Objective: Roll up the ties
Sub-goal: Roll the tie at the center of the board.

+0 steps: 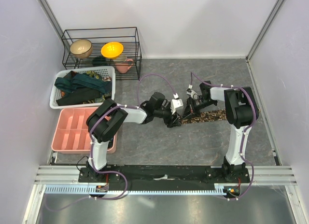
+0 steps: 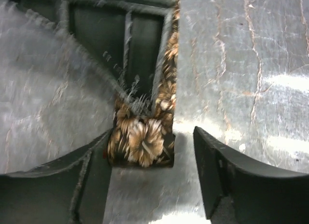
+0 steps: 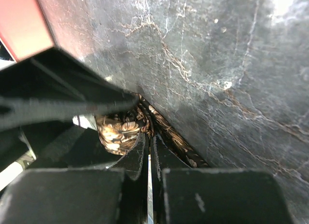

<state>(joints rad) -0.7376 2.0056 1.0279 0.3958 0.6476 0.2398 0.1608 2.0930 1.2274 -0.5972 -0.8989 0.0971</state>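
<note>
**Brown floral tie** (image 1: 207,116): lies as a strip across the middle of the grey table (image 1: 159,147), its left end doubled into a small fold.

**Left gripper** (image 2: 150,134): jaws apart, straddling the folded end. The fold sits just beside one finger (image 2: 91,161) and clear of the other.

**Right gripper** (image 3: 148,149): jaws pressed together, tips down on the tie next to the fold. Whether fabric is pinched between them cannot be told.

**Dark ties** (image 1: 79,86): heaped in the white basket (image 1: 112,86), far left.
</note>
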